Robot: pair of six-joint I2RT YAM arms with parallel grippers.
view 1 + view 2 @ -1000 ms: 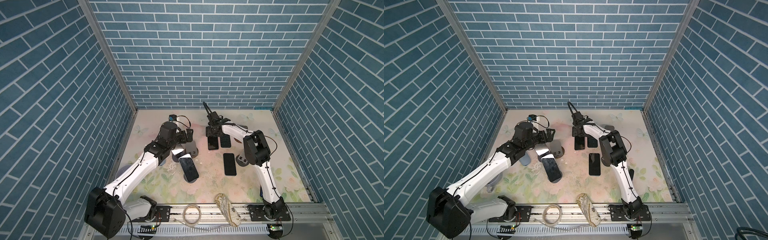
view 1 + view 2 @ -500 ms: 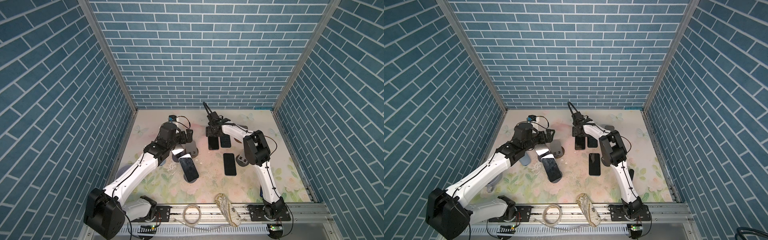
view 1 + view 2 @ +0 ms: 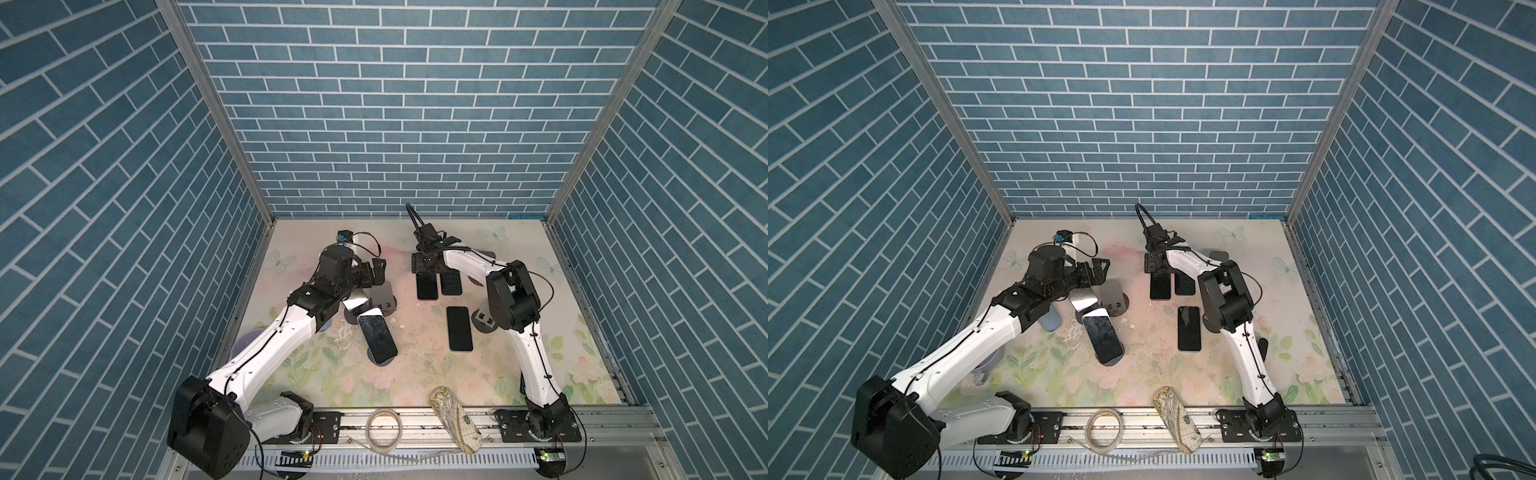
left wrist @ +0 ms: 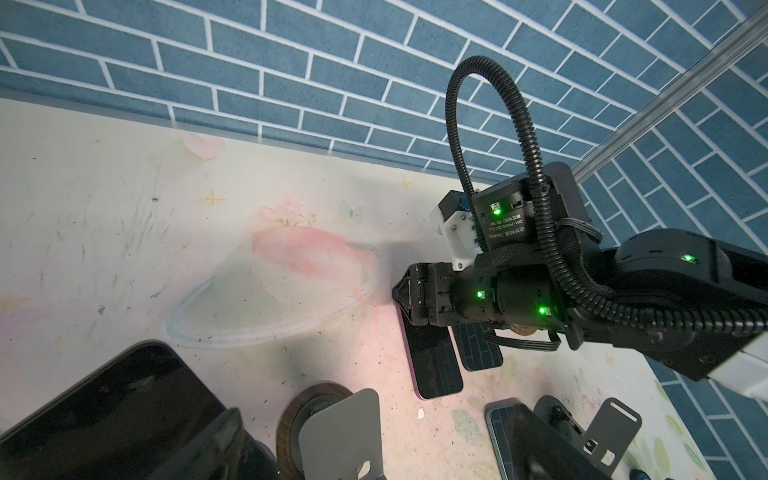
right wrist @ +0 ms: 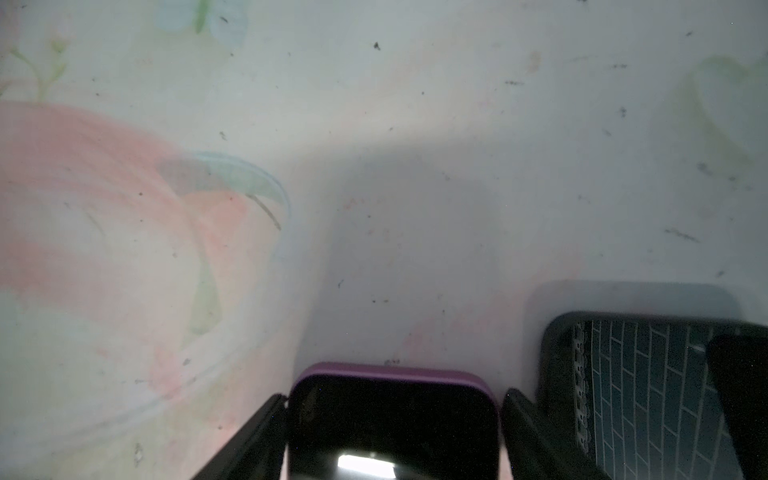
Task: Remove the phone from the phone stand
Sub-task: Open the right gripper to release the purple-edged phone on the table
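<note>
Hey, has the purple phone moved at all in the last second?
No. The purple phone lies flat beside the dark phone, same spot as before.

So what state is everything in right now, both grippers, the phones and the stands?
left gripper: open, empty.
right gripper: open, astride the purple-cased phone.
purple-cased phone: lying flat on the table.
black phone beside it: flat on the table.
wooden-based phone stand: empty.
large phone: tilted, propped on a dark-based stand.
</note>
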